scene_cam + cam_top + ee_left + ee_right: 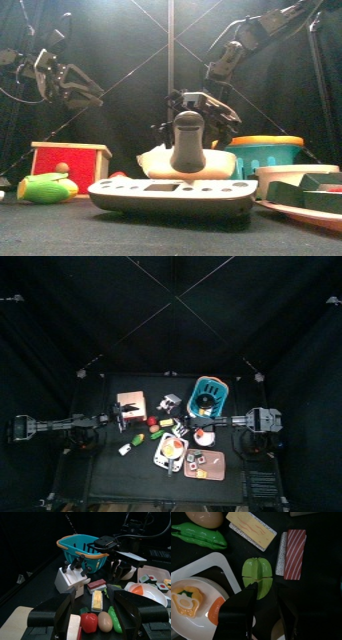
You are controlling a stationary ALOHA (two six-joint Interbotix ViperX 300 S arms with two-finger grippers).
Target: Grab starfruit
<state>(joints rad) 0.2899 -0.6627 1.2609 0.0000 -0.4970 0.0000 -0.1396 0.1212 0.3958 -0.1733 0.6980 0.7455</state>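
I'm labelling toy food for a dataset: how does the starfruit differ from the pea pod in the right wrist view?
The starfruit is light yellow-green; the pea pod is a deeper green. The starfruit is stubby with lengthwise ridges; the pea pod is long, slim and bumpy. The starfruit lies just ahead of the right gripper, beside a white tray; the pea pod lies farther off, near an egg. Both lie flat on the table.

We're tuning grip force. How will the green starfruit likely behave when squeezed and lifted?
The starfruit looks like a rigid, glossy toy, so probably stiff and light. Its ridged lobes may let it twist between the right end effector fingers. Lying flat, it seems unlikely to roll.
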